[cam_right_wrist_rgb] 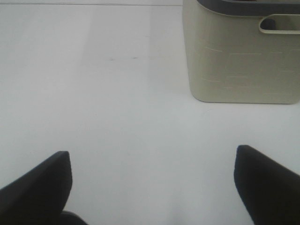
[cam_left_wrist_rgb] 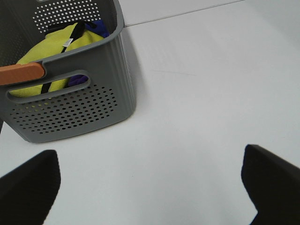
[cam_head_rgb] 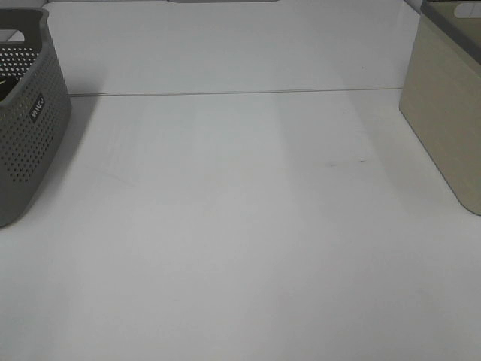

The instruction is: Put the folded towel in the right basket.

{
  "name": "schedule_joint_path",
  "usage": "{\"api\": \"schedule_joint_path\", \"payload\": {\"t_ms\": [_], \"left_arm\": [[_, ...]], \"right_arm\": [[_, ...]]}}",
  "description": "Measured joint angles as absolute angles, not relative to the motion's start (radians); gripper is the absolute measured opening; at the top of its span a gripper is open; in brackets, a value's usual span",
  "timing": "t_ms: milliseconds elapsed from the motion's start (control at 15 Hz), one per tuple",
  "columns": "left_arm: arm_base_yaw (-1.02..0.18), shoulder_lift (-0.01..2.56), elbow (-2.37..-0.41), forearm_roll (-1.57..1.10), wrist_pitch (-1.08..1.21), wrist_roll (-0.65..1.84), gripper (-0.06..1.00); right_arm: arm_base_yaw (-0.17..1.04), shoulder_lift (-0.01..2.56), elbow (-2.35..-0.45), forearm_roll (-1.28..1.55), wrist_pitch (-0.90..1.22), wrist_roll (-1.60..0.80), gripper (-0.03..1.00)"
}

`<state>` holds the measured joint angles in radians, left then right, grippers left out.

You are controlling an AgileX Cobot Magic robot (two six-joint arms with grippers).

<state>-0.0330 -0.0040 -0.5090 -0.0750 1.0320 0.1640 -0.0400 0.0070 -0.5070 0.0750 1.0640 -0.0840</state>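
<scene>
A yellow folded towel (cam_left_wrist_rgb: 56, 44) lies inside the grey perforated basket (cam_left_wrist_rgb: 75, 112), with a black strap across it and something purple (cam_left_wrist_rgb: 96, 27) beside it. The same grey basket (cam_head_rgb: 30, 128) stands at the left edge of the exterior view. The right basket (cam_head_rgb: 447, 113) is beige with a dark rim; it also shows in the right wrist view (cam_right_wrist_rgb: 241, 61), and its inside is hidden. My left gripper (cam_left_wrist_rgb: 150, 159) is open and empty over the table, short of the grey basket. My right gripper (cam_right_wrist_rgb: 152, 152) is open and empty, short of the beige basket. Neither gripper shows in the exterior view.
An orange piece (cam_left_wrist_rgb: 21, 73) sits at the grey basket's rim by its handle slot. The white table (cam_head_rgb: 240, 226) stretches between the two baskets, with a seam line (cam_head_rgb: 240, 92) across its far part.
</scene>
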Motion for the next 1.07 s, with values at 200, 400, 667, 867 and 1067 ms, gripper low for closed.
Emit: {"api": "schedule_joint_path", "payload": {"t_ms": [200, 400, 667, 867, 1067], "left_arm": [[-0.033, -0.004, -0.509, -0.075, 1.032, 0.164, 0.99], [-0.033, -0.004, -0.509, -0.075, 1.032, 0.164, 0.99], [-0.033, -0.004, -0.509, -0.075, 1.032, 0.164, 0.99], [-0.033, -0.004, -0.509, -0.075, 1.032, 0.164, 0.99], [-0.033, -0.004, -0.509, -0.075, 1.032, 0.164, 0.99]], "right_arm": [[-0.024, -0.004, -0.504, 0.074, 1.063, -0.084, 0.87], [-0.023, -0.004, -0.504, 0.072, 1.063, -0.083, 0.87], [-0.023, -0.003, -0.504, 0.073, 1.063, -0.083, 0.87], [-0.023, -0.003, -0.504, 0.074, 1.063, -0.083, 0.87], [-0.023, -0.003, -0.504, 0.074, 1.063, -0.083, 0.87]]}}
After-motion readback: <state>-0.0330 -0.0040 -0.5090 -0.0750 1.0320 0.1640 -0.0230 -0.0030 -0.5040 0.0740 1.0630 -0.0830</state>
